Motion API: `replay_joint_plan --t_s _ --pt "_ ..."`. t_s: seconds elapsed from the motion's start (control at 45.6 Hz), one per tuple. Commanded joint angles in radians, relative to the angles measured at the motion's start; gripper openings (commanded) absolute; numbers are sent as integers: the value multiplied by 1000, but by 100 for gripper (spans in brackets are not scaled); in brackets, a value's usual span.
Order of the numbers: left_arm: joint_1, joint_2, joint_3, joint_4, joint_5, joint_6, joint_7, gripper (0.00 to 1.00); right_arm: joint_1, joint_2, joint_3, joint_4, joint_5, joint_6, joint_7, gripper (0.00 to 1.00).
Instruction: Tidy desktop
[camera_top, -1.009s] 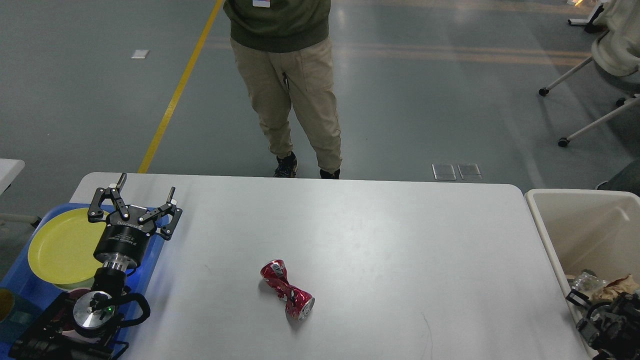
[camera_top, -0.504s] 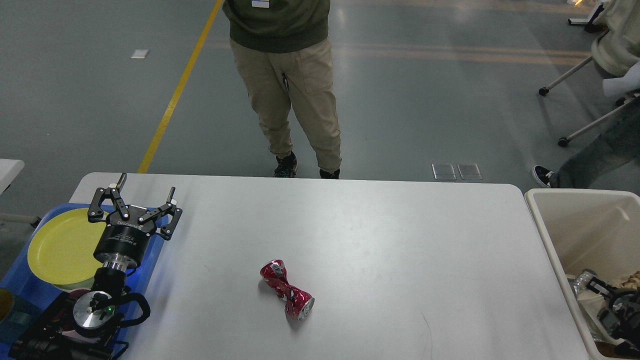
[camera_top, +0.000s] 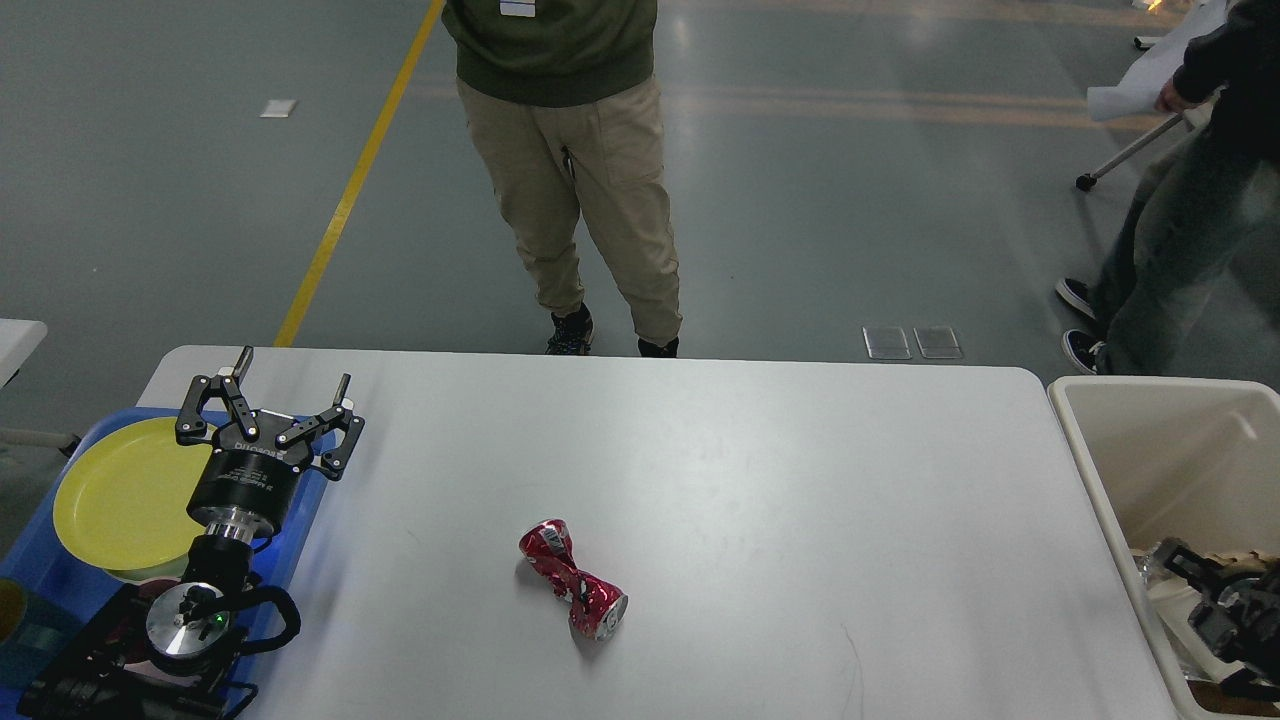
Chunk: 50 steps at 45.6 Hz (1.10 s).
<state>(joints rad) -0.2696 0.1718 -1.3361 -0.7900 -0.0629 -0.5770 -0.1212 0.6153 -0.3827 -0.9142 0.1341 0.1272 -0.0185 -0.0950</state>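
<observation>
On the white counter (camera_top: 700, 470), which fills most of the lower view, a crushed red can (camera_top: 573, 578) lies on its side, a little left of centre and toward the near edge, its open end turned to the lower right. Nothing touches it.

The left hand (camera_top: 291, 372) hangs over the counter's left edge, well apart from the can, with its two fingers (camera_top: 342, 388) spread wide and nothing between them. Under and left of it sits a blue tray (camera_top: 40, 570) carrying a yellow plate (camera_top: 125, 495), which lies flat.

Off the counter's right end stands a beige bin (camera_top: 1170, 450) with some crumpled rubbish in its near part. The right hand (camera_top: 1225, 610) is down inside that bin, at the lower right corner of the view; it is dark and partly cut off, so I cannot tell whether it is wide or narrow.

Beyond the far edge of the counter a person (camera_top: 575, 170) in tan trousers and a green top stands on the grey floor (camera_top: 850, 200). A second person (camera_top: 1170, 230) in dark jeans stands at the far right. A yellow line (camera_top: 345, 205) runs across the floor at the left.
</observation>
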Motion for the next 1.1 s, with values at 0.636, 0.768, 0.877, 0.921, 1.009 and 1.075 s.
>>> replay_joint_plan --t_s 0.636,0.768,0.877,0.921,1.009,1.075 --pt "0 0 0 0 0 -1 0 96 1111 -154 -472 996 -130 429 -8 100" --pt "0 0 0 0 0 0 0 96 1306 -52 -496 1045 -126 675 -8 100" --pt "0 0 0 0 0 0 0 96 1445 30 -489 1096 -121 807 -8 100" --pt "0 0 0 0 0 0 0 96 1503 44 -491 1134 -117 822 -9 100" --pt "0 0 0 0 0 0 0 96 1606 54 -489 1209 -112 830 -9 100" --pt "0 0 0 0 0 0 0 96 1672 68 -491 1269 -112 831 -9 100"
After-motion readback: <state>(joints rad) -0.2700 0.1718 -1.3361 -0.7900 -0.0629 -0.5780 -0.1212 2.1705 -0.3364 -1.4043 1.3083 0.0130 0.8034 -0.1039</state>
